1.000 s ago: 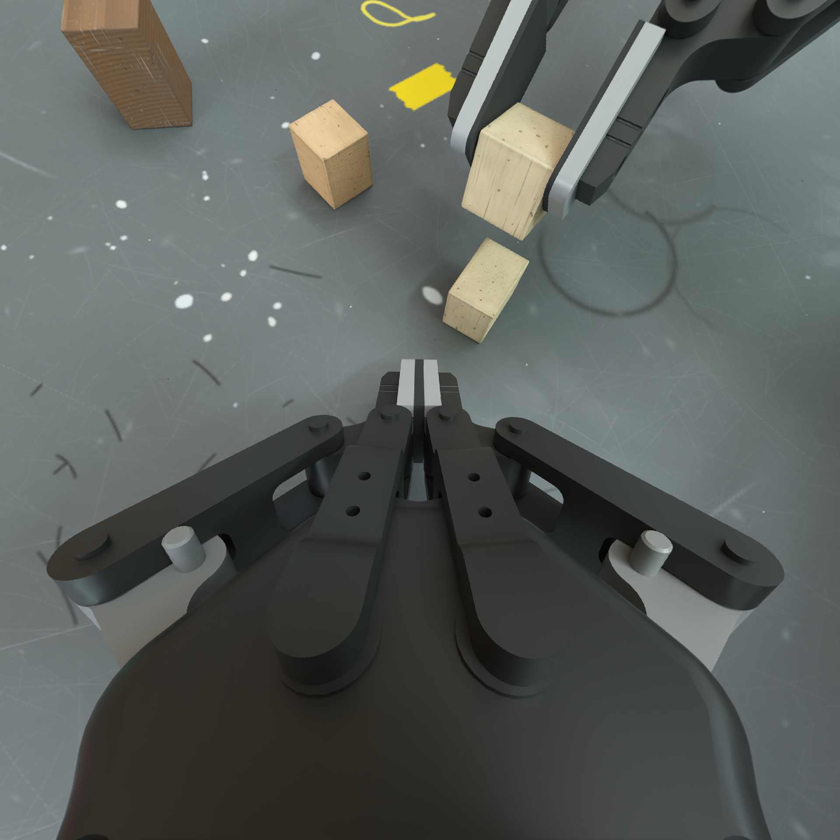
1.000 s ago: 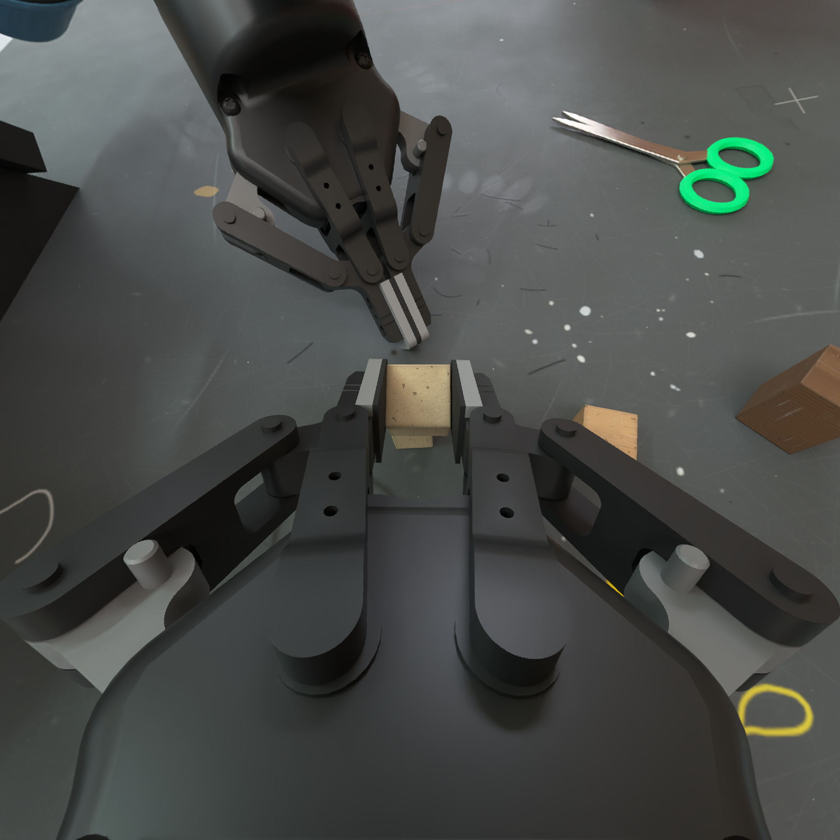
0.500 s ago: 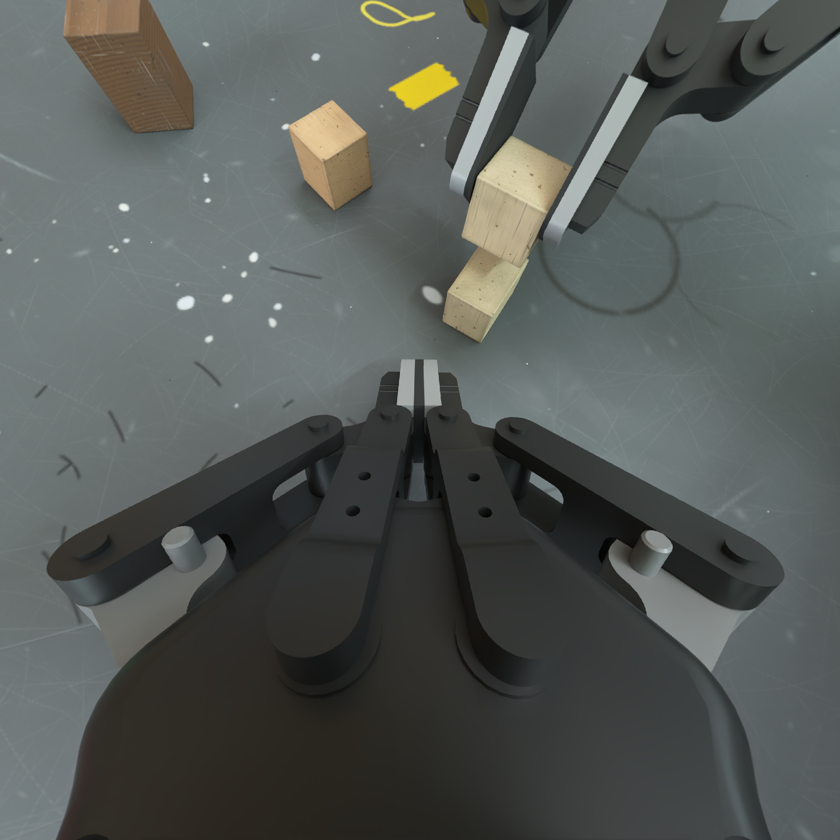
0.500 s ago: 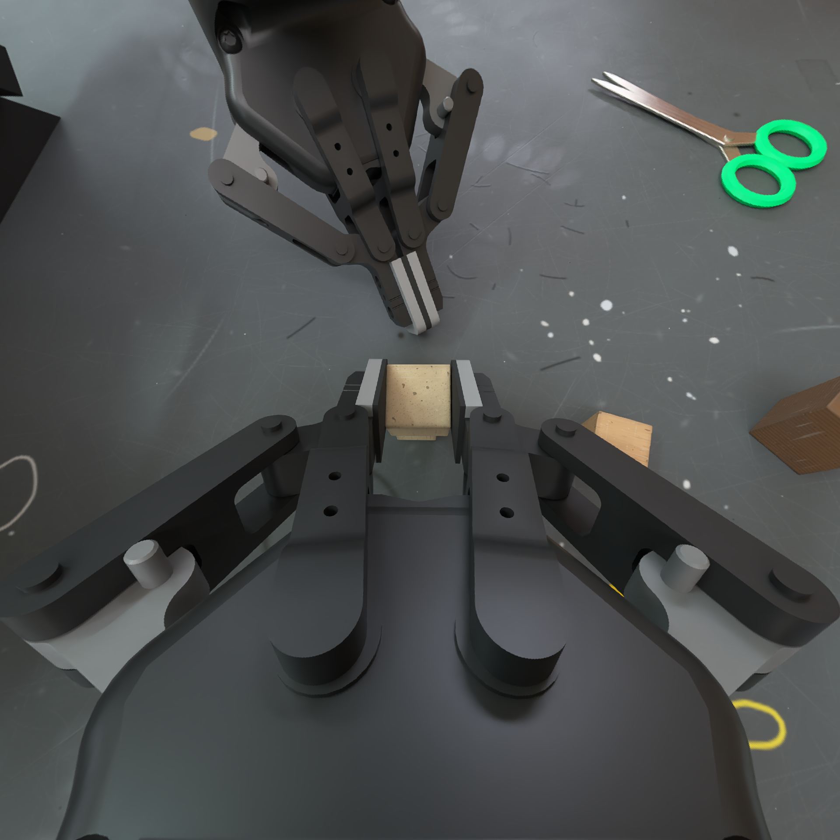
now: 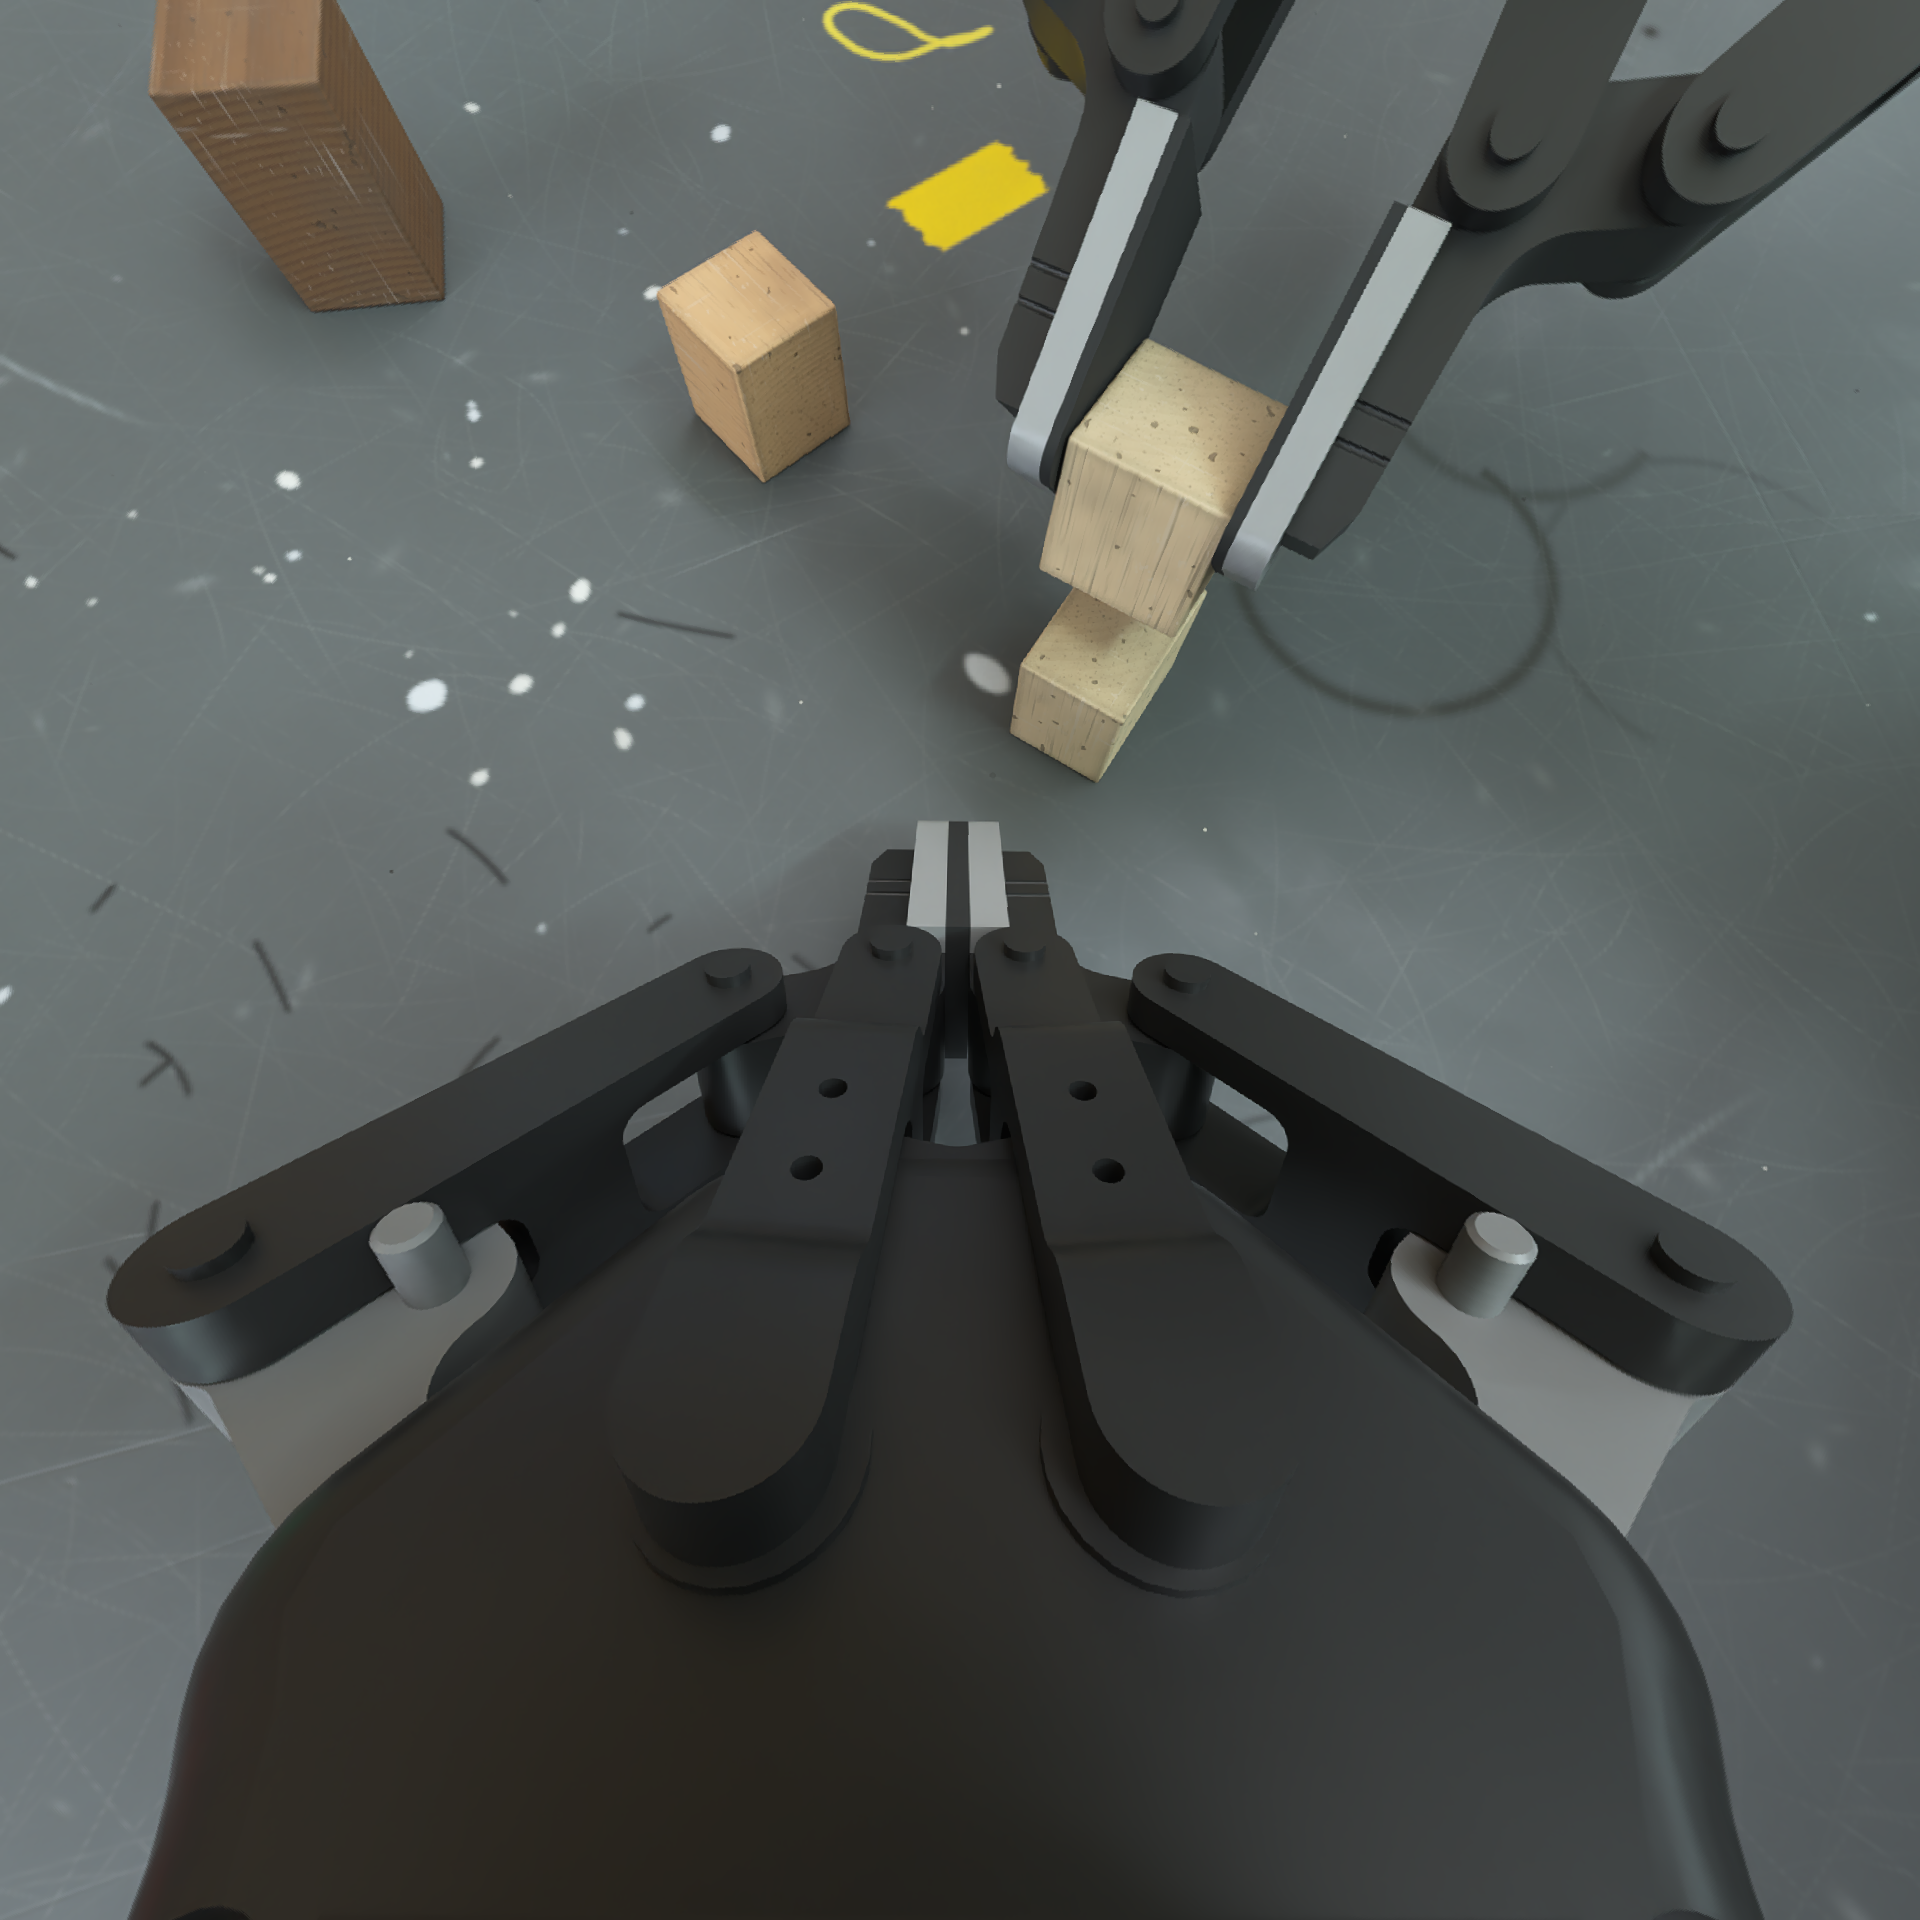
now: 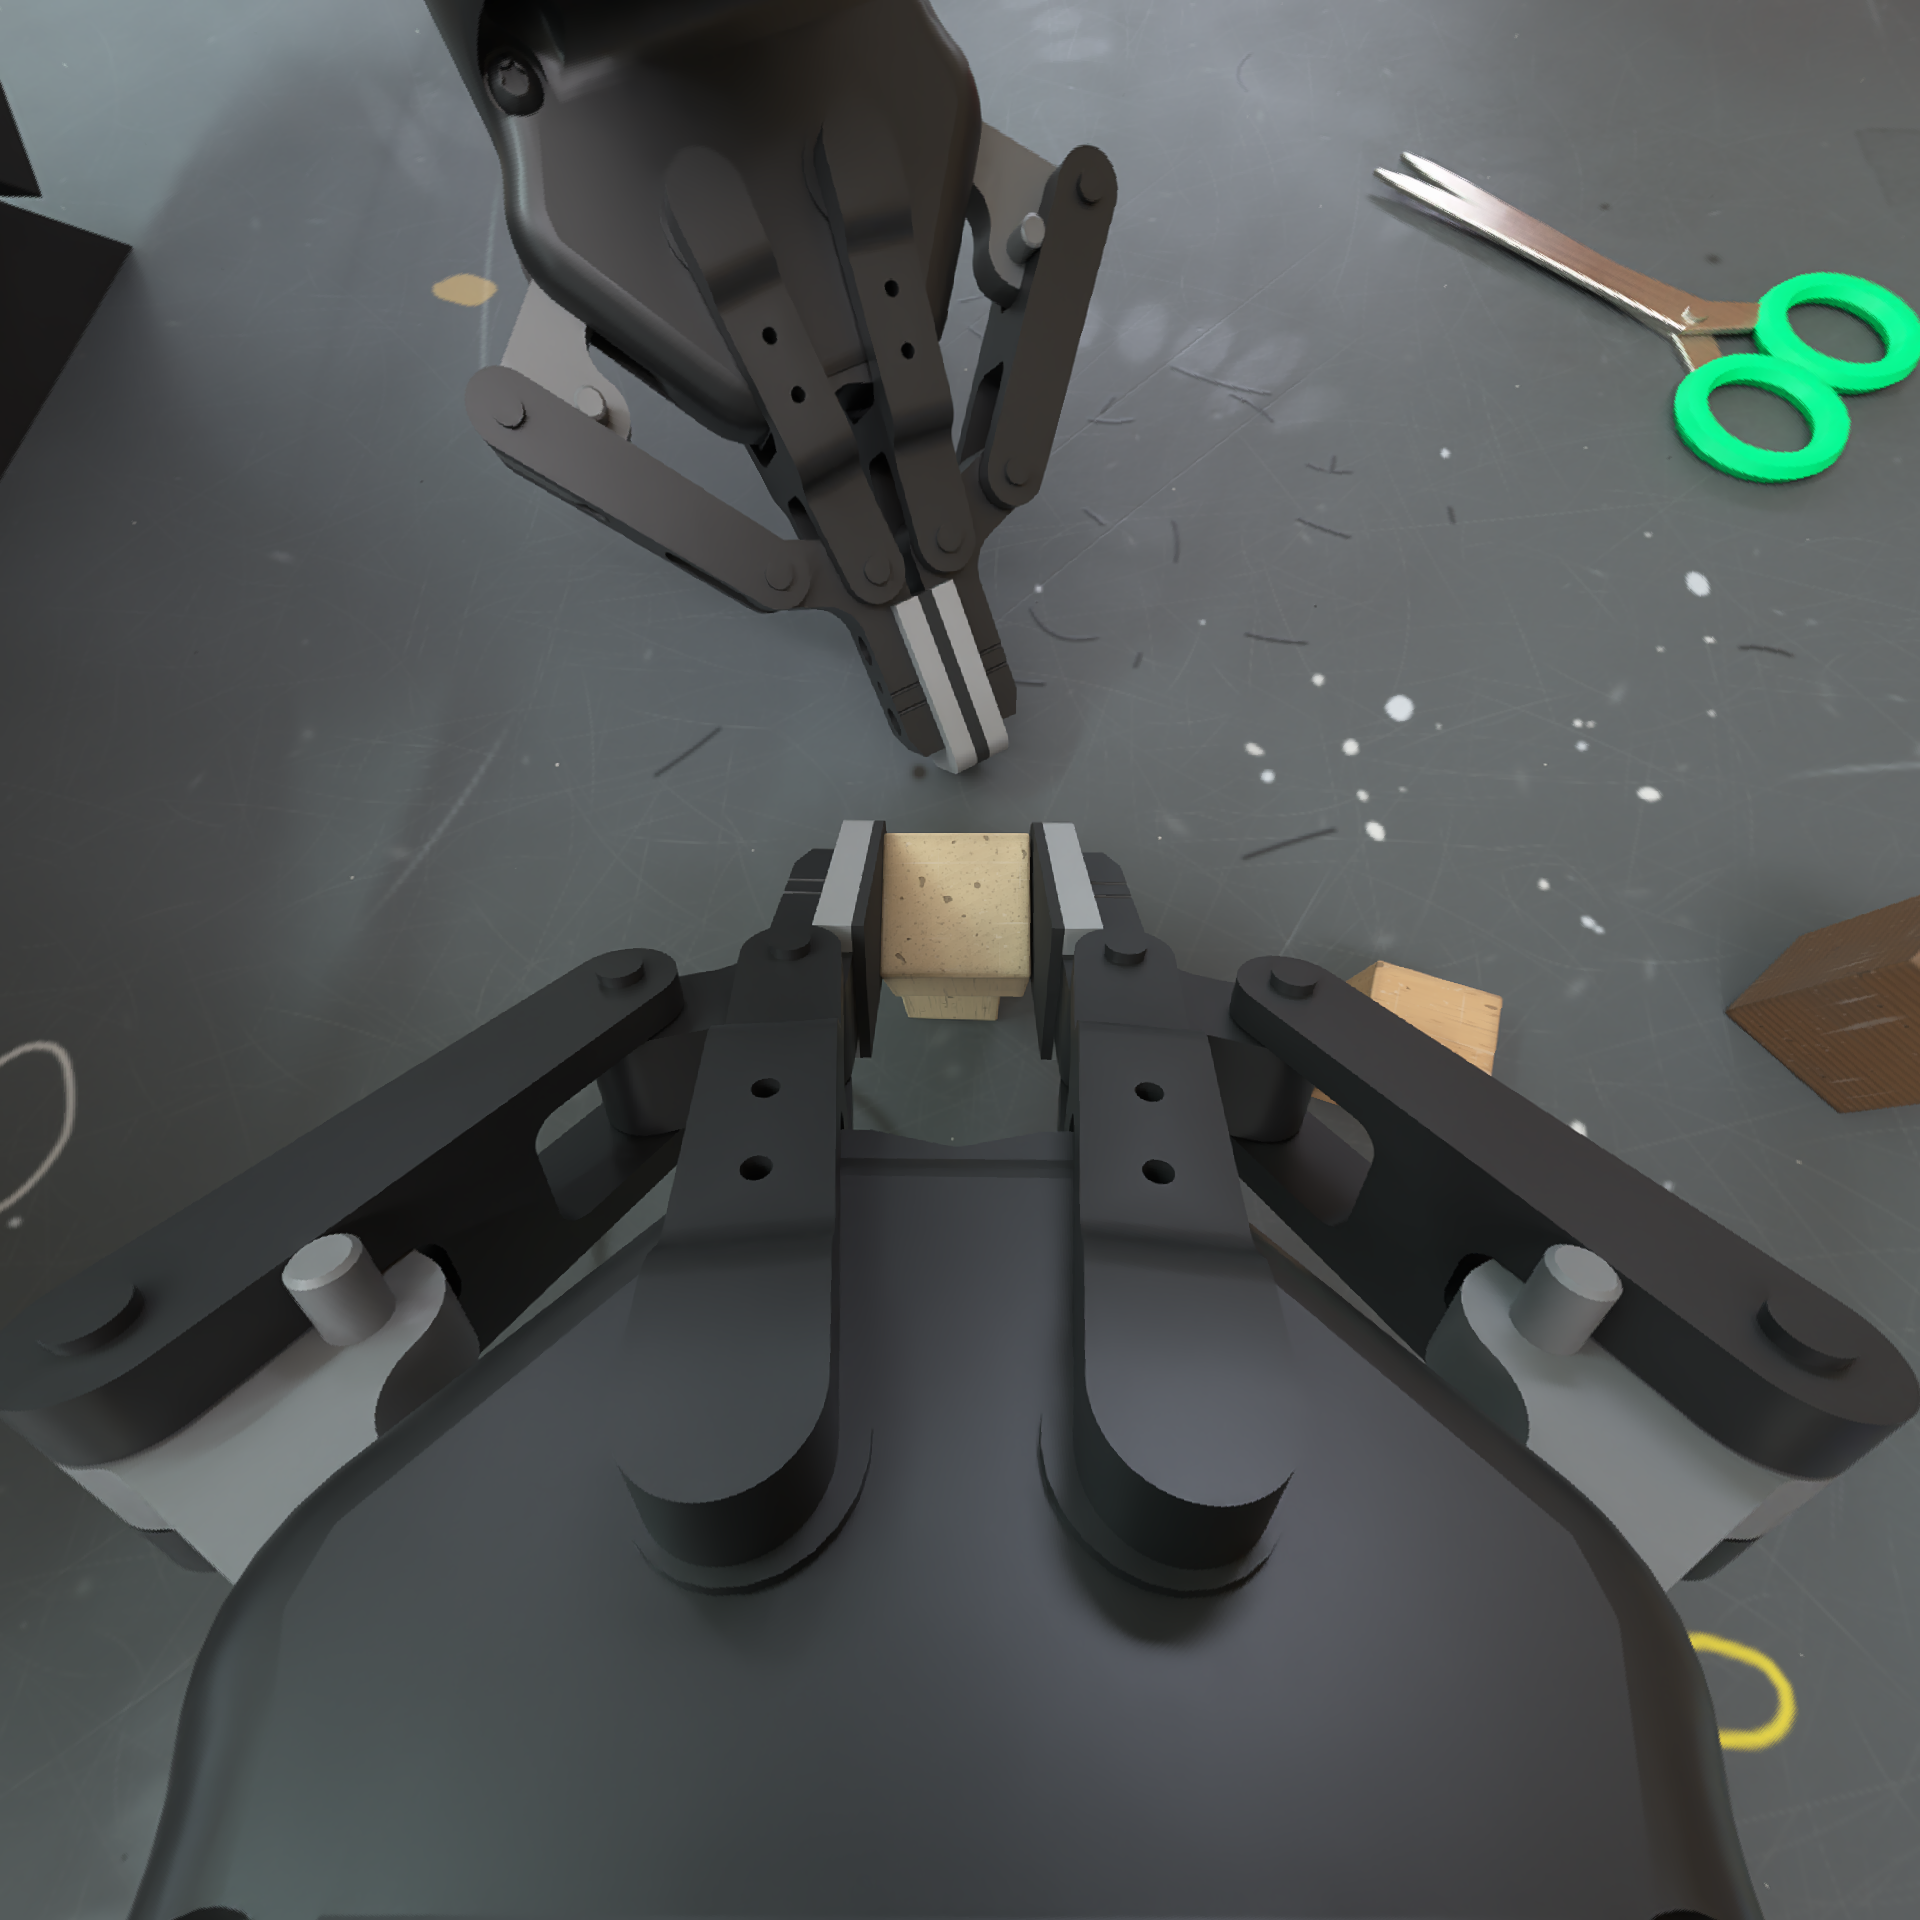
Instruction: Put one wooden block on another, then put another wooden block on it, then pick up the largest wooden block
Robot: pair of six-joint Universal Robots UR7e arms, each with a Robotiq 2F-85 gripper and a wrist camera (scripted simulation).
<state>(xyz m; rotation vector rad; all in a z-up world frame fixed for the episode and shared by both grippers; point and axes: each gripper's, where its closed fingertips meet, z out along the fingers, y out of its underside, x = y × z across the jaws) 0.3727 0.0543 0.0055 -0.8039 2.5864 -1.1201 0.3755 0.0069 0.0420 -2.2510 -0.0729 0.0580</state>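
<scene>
Right wrist view: lower block point(image 6: 951, 1004) mostly hidden.

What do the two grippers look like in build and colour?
Both match: the left gripper and right gripper have dark grey to black bodies, bar linkages with round pivot pins, short light grey cylindrical studs at the sides, two small holes per finger, and pale grey flat pads at the tips. No cables show.

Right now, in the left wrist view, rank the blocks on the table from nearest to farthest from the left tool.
1. Small pale block, just ahead of the left tool, slightly right.
2. Tan block, farther ahead, left of centre.
3. Tall brown block, far left.
</scene>
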